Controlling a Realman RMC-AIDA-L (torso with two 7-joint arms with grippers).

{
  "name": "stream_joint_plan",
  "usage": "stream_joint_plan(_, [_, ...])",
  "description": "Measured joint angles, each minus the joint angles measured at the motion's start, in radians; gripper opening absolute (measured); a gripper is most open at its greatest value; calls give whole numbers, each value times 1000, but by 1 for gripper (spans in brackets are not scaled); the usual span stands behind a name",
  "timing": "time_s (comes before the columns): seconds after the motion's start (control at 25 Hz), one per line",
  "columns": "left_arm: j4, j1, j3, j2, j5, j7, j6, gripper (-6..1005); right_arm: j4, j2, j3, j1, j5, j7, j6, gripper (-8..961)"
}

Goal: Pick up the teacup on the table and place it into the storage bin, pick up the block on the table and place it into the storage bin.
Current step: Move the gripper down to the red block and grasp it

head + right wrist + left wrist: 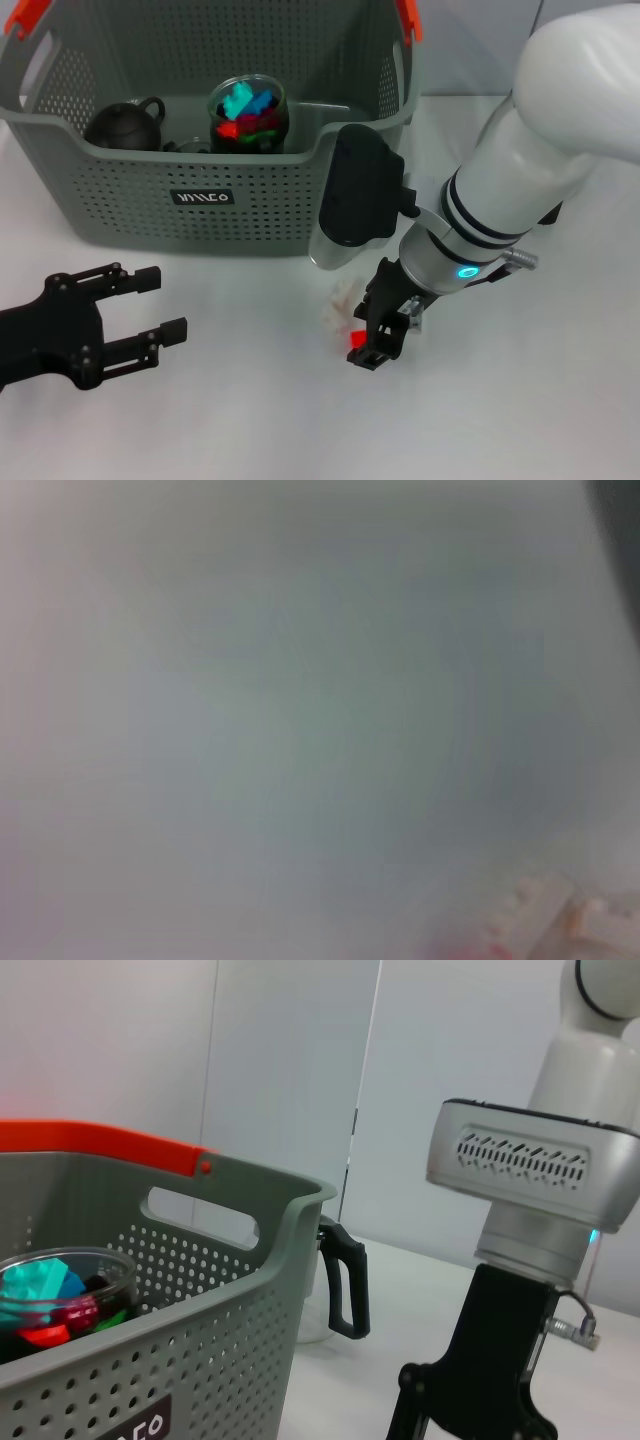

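Two arms show in the head view, and only the right one is at work. Your right gripper (372,345) is down on the white table (520,410), just in front of the storage bin (200,215). A small red block (357,340) sits right at its fingertips, with a pale studded block (342,303) just beyond them, toward the bin. Whether the jaws are closed on the red piece or only hovering round it, you cannot tell from here; the right wrist view gives only a blur with a pale studded shape at its edge.

Expect the block to handle as light, stiff plastic, probably smooth and a little slippery. It is small, so I would take it across two flat opposite faces, low and square, rather than by a corner.

Your left gripper (150,305) is held above the table well to the side, jaws spread apart and holding nothing.

Look at the bin: it is a grey-green perforated basket with orange handle clips (408,18). Inside stands a clear glass cup (248,115) filled with teal, blue and red pieces, and beside it a dark round teapot (122,125) with a loop handle. So the cup step looks done. A clear vessel with a black handle (340,1280) stands on the table just outside the bin wall, close behind the right arm.
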Motion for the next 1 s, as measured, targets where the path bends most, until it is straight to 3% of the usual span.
stream_joint_plan(1.0, [-11, -1, 0, -3, -7, 1, -24, 694, 123, 0, -51, 17, 103, 5, 132, 578])
